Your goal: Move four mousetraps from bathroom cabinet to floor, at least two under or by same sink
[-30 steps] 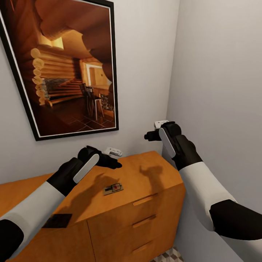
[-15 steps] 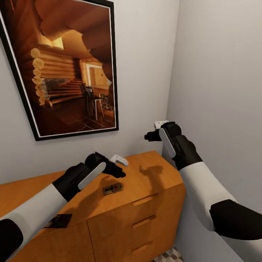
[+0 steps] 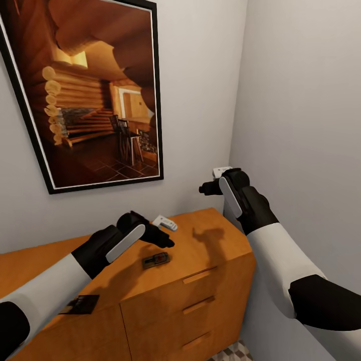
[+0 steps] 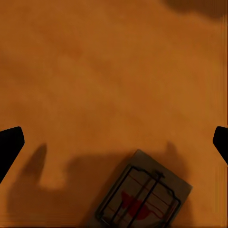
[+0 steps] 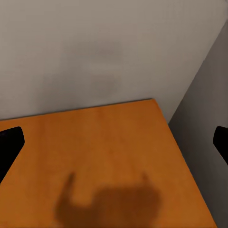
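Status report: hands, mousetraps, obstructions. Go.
Left hand open, above mousetrap on cabinet top. Right hand open, empty, raised. Second mousetrap under left arm. Nothing between hand and trap.

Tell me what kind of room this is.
Probably a corner of a home room, which one unclear: a wooden cabinet against plain grey walls, a framed picture above it, and patterned floor tiles. A mousetrap lies on the cabinet.

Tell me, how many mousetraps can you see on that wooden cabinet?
2. One mousetrap lies on the cabinet top, just below the left gripper. A second one sits near the front edge, partly behind the left arm. Others may be hidden.
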